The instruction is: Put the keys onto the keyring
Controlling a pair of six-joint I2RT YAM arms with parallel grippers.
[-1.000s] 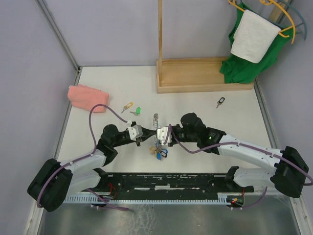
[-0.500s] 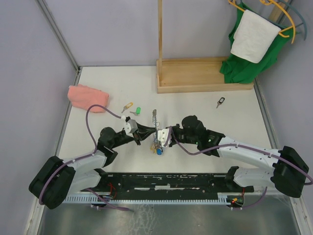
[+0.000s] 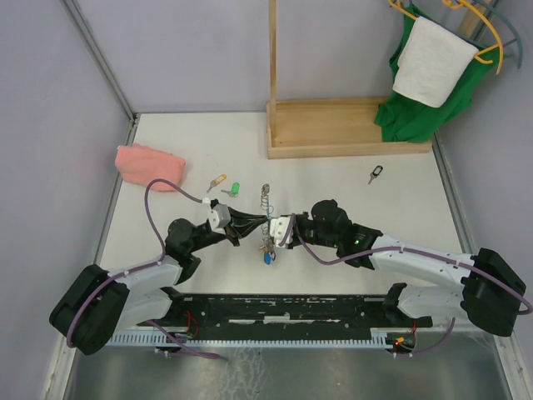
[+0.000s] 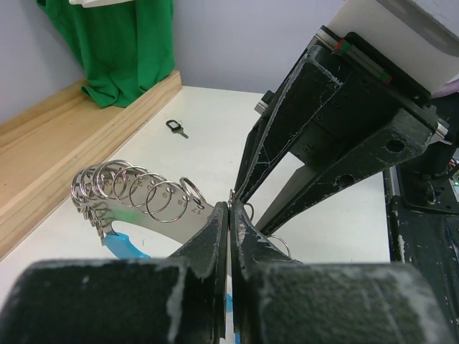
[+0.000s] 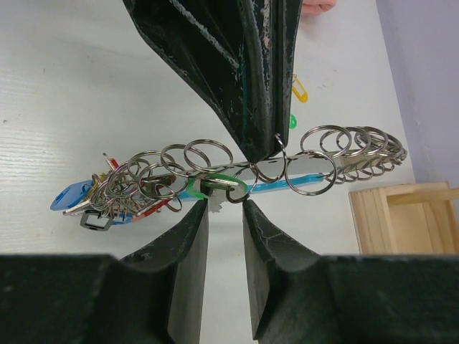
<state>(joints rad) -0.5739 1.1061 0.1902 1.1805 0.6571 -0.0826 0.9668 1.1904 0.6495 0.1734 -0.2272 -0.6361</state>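
Observation:
The keyring [image 3: 266,200], a silvery bar strung with many split rings, hangs above the table between both grippers, with several coloured keys bunched at its near end [image 3: 266,254]. My left gripper [image 3: 252,222] is shut on one small ring of the keyring [image 4: 136,195]; its fingertips [image 4: 230,206] are pressed together. My right gripper [image 3: 273,227] has its fingers narrowly apart [image 5: 224,204], close to a green-headed key [image 5: 215,188] that hangs on the keyring [image 5: 315,165]. Loose yellow [image 3: 217,179], green [image 3: 235,189] and black [image 3: 376,174] keys lie on the table.
A pink cloth [image 3: 148,165] lies at the left. A wooden stand base [image 3: 346,129] sits at the back, with a green garment [image 3: 416,117] and a white towel [image 3: 433,62] hanging at the back right. Grey walls close in both sides.
My left gripper has risen a little beside the right gripper. The bunch of keys has shifted slightly toward the left and up.

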